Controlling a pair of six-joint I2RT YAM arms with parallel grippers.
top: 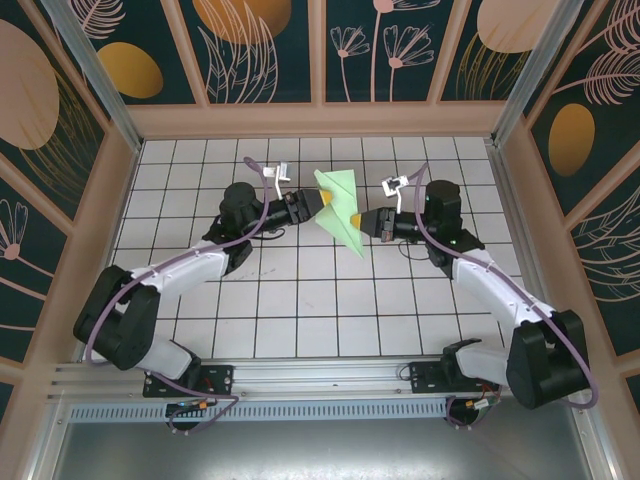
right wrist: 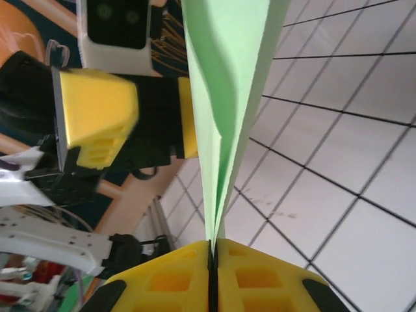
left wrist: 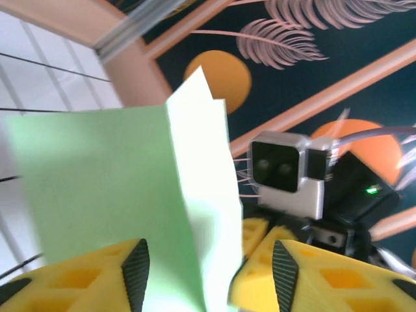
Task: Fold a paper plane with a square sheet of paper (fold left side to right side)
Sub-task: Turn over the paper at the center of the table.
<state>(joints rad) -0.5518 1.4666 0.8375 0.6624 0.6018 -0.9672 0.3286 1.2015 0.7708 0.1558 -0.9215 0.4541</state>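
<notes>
Handover, or something close to it, is where I think I am. The paper (top: 338,208) is up in the air over the far middle of the table (top: 300,300), already doubled into a pointed shape with its tip aimed toward the near side, and it sits right between my two claws.

My right claw (right wrist: 212,250) is pressed together on the paper's right side. From the right wrist I can see the green layers running straight down into the seam between the yellow pads, so that's a proper pinch. My left claw (left wrist: 209,260) stands spread. The paper hangs in the gap between its fingers (left wrist: 133,266), and as far as I can tell neither one is clamping it.

So all the holding is on the right. My guess is this is a regrip in the middle of the left-over-right fold. The next move wants the left claw to either slide to a better spot on the left edge and close, or back out cleanly without snagging the loose flap. Thin paper held on one side flops, so I'd go slow and keep the right pinch firm.
</notes>
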